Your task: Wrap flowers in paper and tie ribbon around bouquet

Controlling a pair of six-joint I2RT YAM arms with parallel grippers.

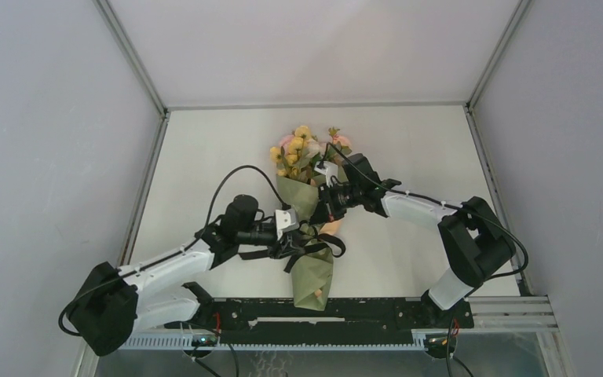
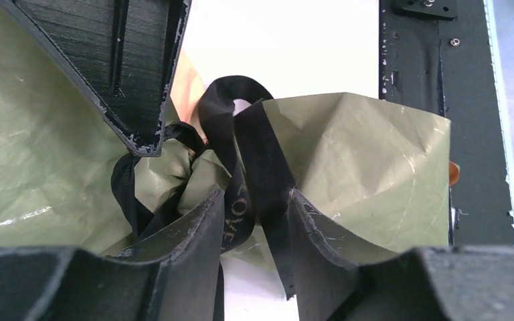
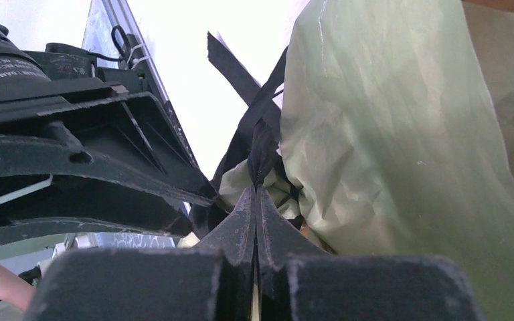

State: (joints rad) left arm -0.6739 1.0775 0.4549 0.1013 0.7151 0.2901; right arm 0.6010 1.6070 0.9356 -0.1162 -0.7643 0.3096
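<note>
Ribbon [image 2: 253,157] lettered "LOVE", cinching bouquet [image 2: 368,167], pinched by right tool [image 3: 255,192]

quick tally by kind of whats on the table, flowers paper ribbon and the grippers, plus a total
flower bunch: 1
olive-green paper wrap: 1
black ribbon: 1
grippers: 2, the left gripper and the right gripper
total: 5
</note>
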